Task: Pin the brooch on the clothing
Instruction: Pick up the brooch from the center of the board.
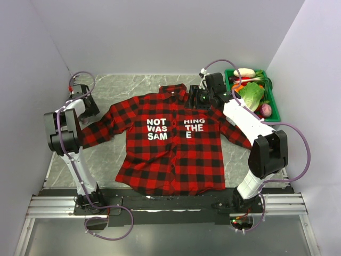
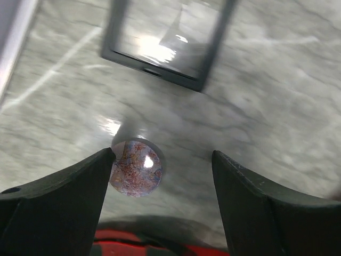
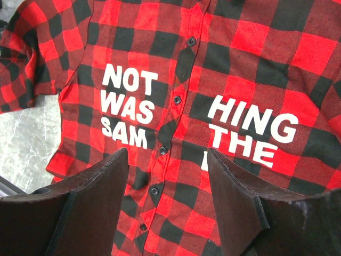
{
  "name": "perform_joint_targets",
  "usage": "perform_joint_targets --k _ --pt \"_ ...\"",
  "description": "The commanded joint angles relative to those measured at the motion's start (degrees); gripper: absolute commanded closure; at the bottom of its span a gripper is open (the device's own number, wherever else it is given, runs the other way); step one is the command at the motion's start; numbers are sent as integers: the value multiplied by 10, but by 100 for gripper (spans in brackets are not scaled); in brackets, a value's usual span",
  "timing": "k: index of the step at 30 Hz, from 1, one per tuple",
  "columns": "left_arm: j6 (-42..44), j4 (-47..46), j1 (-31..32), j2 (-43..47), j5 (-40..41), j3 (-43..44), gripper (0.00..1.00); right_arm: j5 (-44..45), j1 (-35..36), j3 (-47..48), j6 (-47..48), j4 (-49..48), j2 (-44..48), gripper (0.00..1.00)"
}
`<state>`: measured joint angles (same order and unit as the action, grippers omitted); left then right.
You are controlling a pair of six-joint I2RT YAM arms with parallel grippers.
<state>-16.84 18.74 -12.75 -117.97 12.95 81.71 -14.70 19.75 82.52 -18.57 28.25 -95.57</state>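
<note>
The brooch (image 2: 136, 168), a small round mauve disc, lies on the marble table just inside my left gripper's left fingertip (image 2: 101, 165). My left gripper (image 2: 162, 154) is open and empty, low over the table at the far left (image 1: 90, 111); the brooch is hidden in the top view. The red-and-black plaid shirt (image 1: 170, 144) lies flat in the middle, and its sleeve edge shows below my left fingers (image 2: 144, 248). My right gripper (image 3: 167, 152) is open and empty, held above the shirt's chest letters (image 3: 128, 106) near the collar (image 1: 194, 98).
A small clear case with a black frame lies on the table just beyond the brooch. A green basket (image 1: 273, 101) of vegetables sits at the back right. Grey walls close in the table on the left, back and right.
</note>
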Motion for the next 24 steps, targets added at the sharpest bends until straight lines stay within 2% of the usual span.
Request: perform_joint_targets --k 1,4,9,19,24 --pt "-15 69 12 -16 -11 0 17 -3 5 0 0 -19 22 32" --pt "-19 61 12 8 28 -7 13 -4 4 -1 0 -20 21 32" --pt "-18 40 12 62 37 -39 9 -5 4 -2 -1 -20 21 32" --pt "-30 46 12 63 45 -43 9 -1 5 -1 -2 -18 21 32" --pt "-19 53 -3 37 48 -26 14 -1 4 -3 -1 -18 21 32"
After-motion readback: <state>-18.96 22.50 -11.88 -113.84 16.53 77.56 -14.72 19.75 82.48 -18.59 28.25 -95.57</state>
